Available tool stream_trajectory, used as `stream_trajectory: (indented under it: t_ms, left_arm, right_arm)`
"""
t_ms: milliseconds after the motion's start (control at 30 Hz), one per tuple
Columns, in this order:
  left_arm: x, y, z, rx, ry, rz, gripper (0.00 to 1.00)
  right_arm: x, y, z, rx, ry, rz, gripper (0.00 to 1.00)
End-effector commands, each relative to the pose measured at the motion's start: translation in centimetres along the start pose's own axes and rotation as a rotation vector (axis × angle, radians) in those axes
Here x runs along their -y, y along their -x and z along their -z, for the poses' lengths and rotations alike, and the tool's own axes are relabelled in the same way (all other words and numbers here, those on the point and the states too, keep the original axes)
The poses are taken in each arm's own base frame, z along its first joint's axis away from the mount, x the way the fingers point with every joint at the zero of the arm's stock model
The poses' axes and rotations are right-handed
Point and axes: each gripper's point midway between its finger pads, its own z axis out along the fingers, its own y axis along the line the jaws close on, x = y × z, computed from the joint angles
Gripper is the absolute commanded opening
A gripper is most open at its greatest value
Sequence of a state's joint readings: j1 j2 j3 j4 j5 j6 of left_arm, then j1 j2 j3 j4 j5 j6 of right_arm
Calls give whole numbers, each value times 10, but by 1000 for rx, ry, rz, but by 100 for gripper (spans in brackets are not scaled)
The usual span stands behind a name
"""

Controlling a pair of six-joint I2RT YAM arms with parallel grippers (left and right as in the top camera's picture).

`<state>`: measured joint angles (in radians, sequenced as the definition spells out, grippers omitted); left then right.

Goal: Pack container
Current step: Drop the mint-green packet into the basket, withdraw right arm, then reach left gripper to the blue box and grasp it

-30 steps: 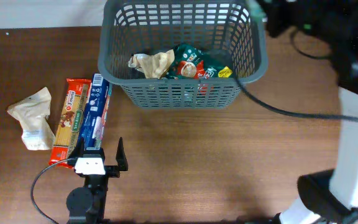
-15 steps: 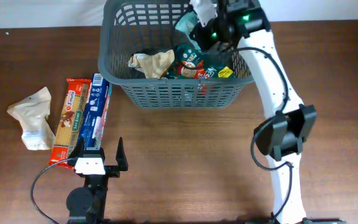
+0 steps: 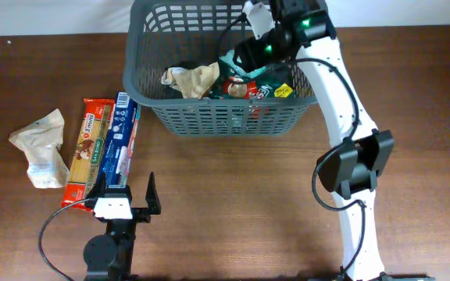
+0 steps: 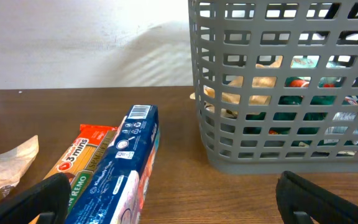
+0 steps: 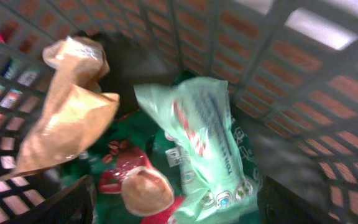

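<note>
Right gripper [image 3: 244, 53], jaws spread above pale green plastic packet [image 5: 204, 143] inside large dark grey lattice-sided basket [image 3: 225, 117]: placing apparently done; next, withdraw clear of the rim.

my overhead view bright, even, sharp. left wrist view clear, striped shadow on white wall [image 4: 73, 43]. my right wrist view dim inside container [image 5: 263, 59], heavily blurred.

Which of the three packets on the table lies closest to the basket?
The long blue packet, one end near the basket; the red packet lies beyond it, the crumpled beige bag farthest.
</note>
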<state>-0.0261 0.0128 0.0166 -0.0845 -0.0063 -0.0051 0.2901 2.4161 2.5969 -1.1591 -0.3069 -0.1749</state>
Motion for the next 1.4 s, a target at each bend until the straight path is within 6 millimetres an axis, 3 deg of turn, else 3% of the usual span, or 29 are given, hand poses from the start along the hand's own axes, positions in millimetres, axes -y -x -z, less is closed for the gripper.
stream_trajectory:
  t_ms: [0, 133, 233, 367, 467, 567, 733, 867, 967, 1033, 1100, 1233, 1367]
  left_arm:
    - [3, -2, 0, 1, -14, 6, 99]
    - [3, -2, 0, 1, -14, 6, 99]
    - [3, -2, 0, 1, -14, 6, 99]
    - [3, -2, 0, 1, -14, 6, 99]
    - [3, 5, 0, 30, -14, 6, 99]
    - [2, 12, 0, 57, -10, 6, 99]
    - [3, 52, 6, 219, -18, 7, 99]
    - [7, 67, 10, 261, -42, 3, 99]
    - [8, 55, 7, 147, -45, 37, 99]
    - [8, 46, 7, 9, -42, 59, 99]
    - [7, 50, 6, -87, -34, 59, 99]
    - [-5, 82, -12, -245, 15, 70, 99]
    - [-19, 107, -50, -479, -8, 51, 99]
  right_arm:
    - [-12, 56, 111, 231, -63, 30, 80]
    - [-2, 75, 208, 399, -193, -9, 80]
    - [22, 69, 269, 472, -318, -45, 80]
    - [71, 41, 320, 488, -437, -141, 82]
    - [128, 1, 337, 444, -518, -315, 83]
    - [175, -42, 331, 363, -559, -460, 85]
    - [218, -114, 275, 181, -495, -648, 86]
    - [226, -162, 226, 41, -447, -727, 89]
    - [222, -189, 200, -44, -413, -765, 99]
    - [220, -200, 191, -79, -399, -782, 99]
    - [219, -205, 187, -95, -393, -789, 99]
    - [219, -206, 186, -99, -392, -791, 99]
    - [218, -206, 186, -99, -391, -791, 99]
